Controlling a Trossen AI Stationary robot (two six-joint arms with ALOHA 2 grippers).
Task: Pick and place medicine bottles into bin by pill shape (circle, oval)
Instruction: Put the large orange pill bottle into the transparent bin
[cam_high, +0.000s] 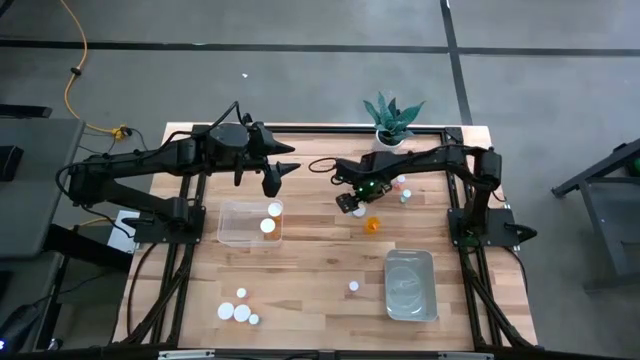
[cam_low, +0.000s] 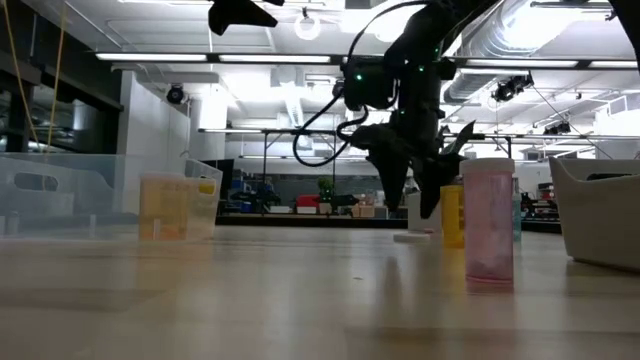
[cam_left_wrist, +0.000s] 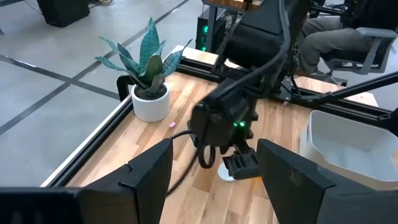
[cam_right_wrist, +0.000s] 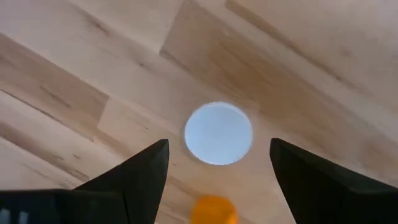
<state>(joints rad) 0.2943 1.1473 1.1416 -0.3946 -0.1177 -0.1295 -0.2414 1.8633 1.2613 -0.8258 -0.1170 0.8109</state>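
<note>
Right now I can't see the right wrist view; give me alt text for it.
The right gripper, open, points straight down at a white bottle cap on the wooden table. An orange bottle shows partly at the picture's edge.

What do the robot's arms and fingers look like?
Both arms are black and jointed, with thin black cables looping along them. The right arm has small green lights glowing near its wrist. Each gripper ends in two flat, pointed black fingers, like a beak.
</note>
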